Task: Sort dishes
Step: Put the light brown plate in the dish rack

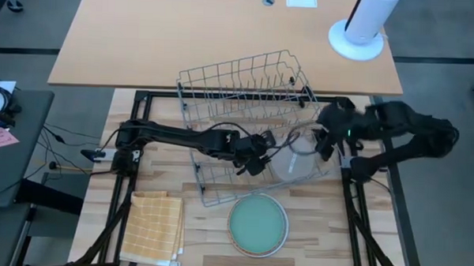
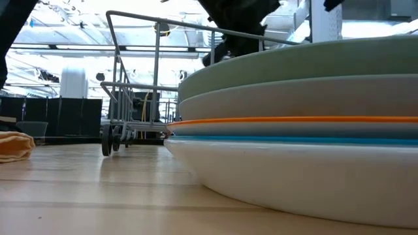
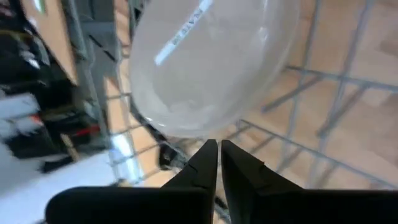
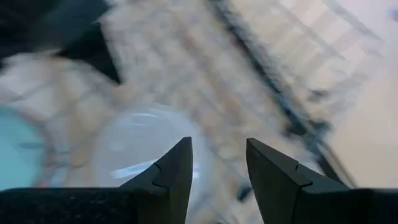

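Observation:
A pale whitish plate point(image 1: 295, 160) point(image 3: 205, 62) lies inside the grey wire rack point(image 1: 238, 93), at its near right part, resting on the wires. My left gripper point(image 1: 254, 161) point(image 3: 219, 152) is shut at that plate's left rim. My right gripper point(image 1: 329, 144) point(image 4: 217, 162) hovers open over the plate's point(image 4: 137, 149) right rim, with nothing between its fingers. A stack of dishes point(image 1: 257, 223) point(image 2: 300, 130) stands on the table in front of the rack; its top plate is pale teal-green, with beige-grey, orange-rimmed and white plates below. My left gripper's shut fingertips point(image 3: 208, 155) stand right at the whitish plate's rim point(image 3: 199, 132), coming at it about level from the table's left. I cannot tell whether they touch it.
A yellow checked cloth point(image 1: 155, 225) lies at the near left of the table. A white lamp base point(image 1: 356, 38) stands on the brown table behind. Rack wires point(image 3: 298, 149) surround my left gripper. Bare wood shows right of the stack point(image 1: 320, 231).

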Tool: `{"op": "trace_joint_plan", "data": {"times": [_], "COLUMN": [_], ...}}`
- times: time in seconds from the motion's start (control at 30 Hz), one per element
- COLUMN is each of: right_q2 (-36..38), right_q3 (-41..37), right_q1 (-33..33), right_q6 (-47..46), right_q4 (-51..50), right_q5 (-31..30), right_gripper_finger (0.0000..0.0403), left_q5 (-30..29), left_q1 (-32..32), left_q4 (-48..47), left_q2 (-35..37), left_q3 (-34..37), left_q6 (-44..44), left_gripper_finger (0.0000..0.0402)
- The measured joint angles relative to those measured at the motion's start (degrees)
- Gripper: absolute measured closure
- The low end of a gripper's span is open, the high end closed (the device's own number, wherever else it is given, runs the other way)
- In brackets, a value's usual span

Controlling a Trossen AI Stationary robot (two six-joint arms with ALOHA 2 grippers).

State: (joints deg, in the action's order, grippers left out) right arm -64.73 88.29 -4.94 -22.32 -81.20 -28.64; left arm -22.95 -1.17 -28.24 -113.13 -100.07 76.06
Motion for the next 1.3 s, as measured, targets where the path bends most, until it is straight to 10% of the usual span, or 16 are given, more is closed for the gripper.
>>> {"op": "trace_joint_plan", "data": {"times": [0.17,0.37,0.83,1.3], "right_q2": [0.5,-7.6,-25.7,-33.8], "right_q3": [-0.8,-2.3,-2.5,-2.5], "right_q1": [14.6,25.3,36.2,43.9], "right_q6": [15.4,25.8,46.3,48.9], "right_q4": [11.3,10.6,2.6,-4.7], "right_q5": [23.2,34.3,44.4,50.9], "right_gripper_finger": [0.0218,0.0166,0.0158,0.0157], "left_q5": [-2.2,2.9,9.1,10.8], "left_q1": [-0.7,-0.9,-1.0,-1.1], "left_q4": [0.3,-5.9,-26.1,-27.9], "left_q2": [3.2,7.8,11.1,13.6], "left_q3": [0.0,0.0,1.2,7.5], "left_q6": [-16.8,-32.6,-56.5,-60.0], "left_gripper_finger": [0.0388,0.0394,0.0394,0.0394]}}
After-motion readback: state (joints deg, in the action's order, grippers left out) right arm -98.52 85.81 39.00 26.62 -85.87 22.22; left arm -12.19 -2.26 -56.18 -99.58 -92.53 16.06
